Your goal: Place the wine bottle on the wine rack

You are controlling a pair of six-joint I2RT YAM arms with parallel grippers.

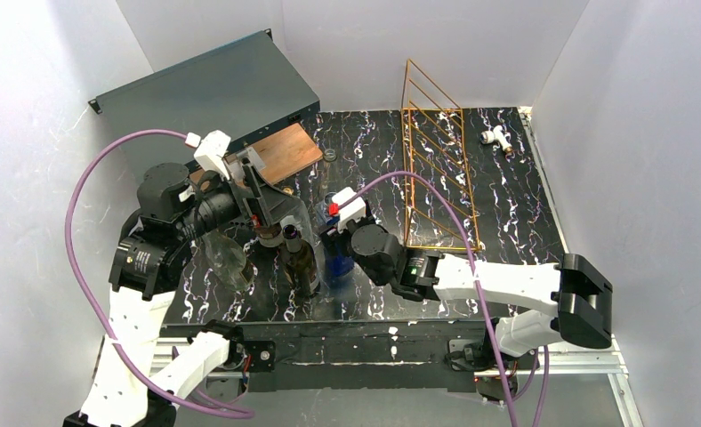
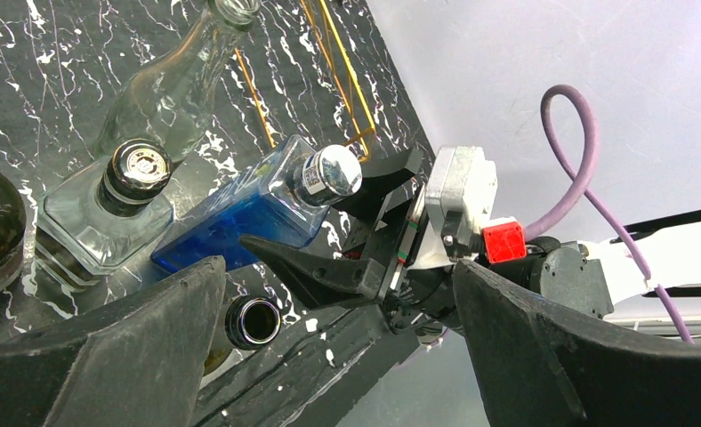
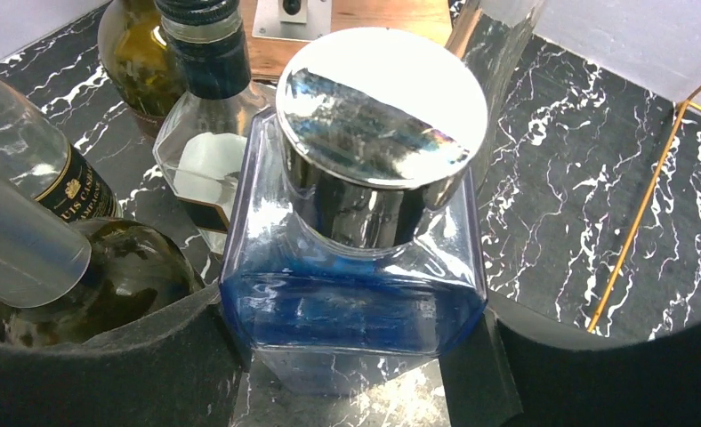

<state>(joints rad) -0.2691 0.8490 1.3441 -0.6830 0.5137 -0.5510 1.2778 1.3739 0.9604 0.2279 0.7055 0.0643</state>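
Wine bottle [image 3: 356,222] (blue) in right gripper [image 3: 356,356]

Top cam fixed high behind the arm bases, looking down over the whole table [image 1: 507,205], far off. Left wrist cam sits behind the left gripper [image 2: 338,276], facing past its fingertips at the right gripper [image 2: 316,213] side-on, mid range. Right wrist cam sits just behind its own fingers, tight on the blue bottle [image 3: 351,302] between them. All three share that bottle.
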